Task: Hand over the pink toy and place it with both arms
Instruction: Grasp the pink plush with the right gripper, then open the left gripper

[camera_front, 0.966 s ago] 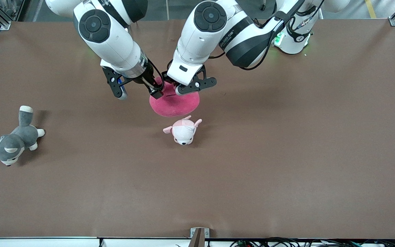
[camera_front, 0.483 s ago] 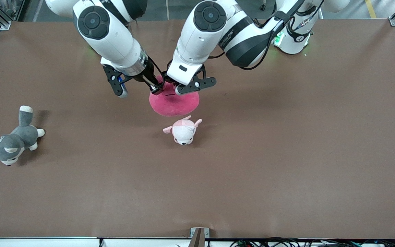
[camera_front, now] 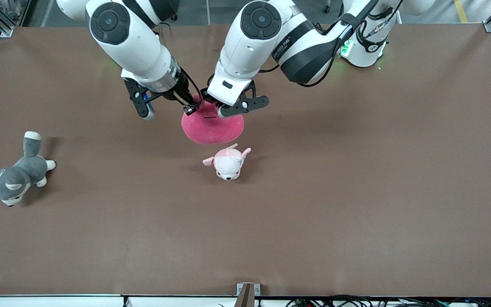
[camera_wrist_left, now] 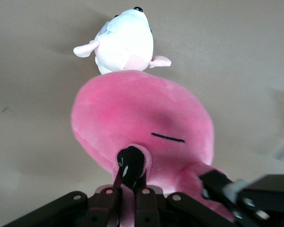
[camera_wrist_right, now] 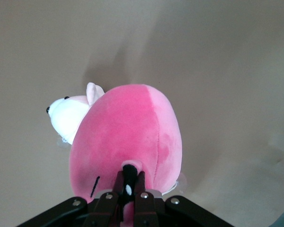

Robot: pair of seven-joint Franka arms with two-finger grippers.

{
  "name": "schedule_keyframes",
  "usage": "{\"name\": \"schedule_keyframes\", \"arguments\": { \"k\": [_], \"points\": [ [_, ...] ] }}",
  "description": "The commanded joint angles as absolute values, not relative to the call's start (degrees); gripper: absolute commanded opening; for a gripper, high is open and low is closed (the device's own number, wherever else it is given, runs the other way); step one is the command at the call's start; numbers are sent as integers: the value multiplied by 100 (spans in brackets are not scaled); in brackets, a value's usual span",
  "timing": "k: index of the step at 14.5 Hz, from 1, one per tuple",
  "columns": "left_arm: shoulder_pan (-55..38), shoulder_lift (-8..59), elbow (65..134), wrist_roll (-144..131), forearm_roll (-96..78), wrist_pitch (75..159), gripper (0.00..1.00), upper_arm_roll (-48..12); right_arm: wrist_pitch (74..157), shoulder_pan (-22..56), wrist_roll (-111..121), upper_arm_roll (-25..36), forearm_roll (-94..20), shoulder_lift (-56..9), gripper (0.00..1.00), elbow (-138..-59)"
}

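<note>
While gripped from both ends, pink toy [camera_front: 212, 126] up over table [camera_front: 356, 192] | left gripper [camera_front: 211, 103] pinching it | right gripper [camera_front: 191, 109] apparently pinching too | puppy plush [camera_front: 227, 162] just beside

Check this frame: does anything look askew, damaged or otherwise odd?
Only one oddity: both the left gripper and the right gripper are shut on the pink toy at once, each pinching a bulging eye, mid-handover. The puppy plush and husky plush lie undisturbed.
</note>
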State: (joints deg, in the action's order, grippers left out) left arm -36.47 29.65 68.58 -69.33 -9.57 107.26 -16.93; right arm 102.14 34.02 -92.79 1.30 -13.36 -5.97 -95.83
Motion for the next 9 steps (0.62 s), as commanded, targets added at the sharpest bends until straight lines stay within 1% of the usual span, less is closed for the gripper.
{"name": "schedule_keyframes", "arguments": {
  "k": [1,2,3,7,9],
  "points": [
    [-3683,2980,6724,-7031,-1037,10723,11,-1670,10082,3182,-8914,141,-1441,-211,0,-9800],
    [-3674,2953,6741,-7031,-1037,10723,51,-1661,10011,3060,-8764,141,-1441,-194,0,-9791],
    [-3683,2927,6759,-6979,-1011,10723,99,-1644,9915,2928,-8606,141,-1441,-185,0,-9774],
    [-3700,2751,6785,-7005,-967,10705,100,-1644,9589,2243,-7448,149,-1450,-167,0,-9791],
    [-3613,2419,6829,-6979,-949,10592,100,-1635,9519,1796,-6693,158,-1450,-211,0,-9817]
  ]
}}
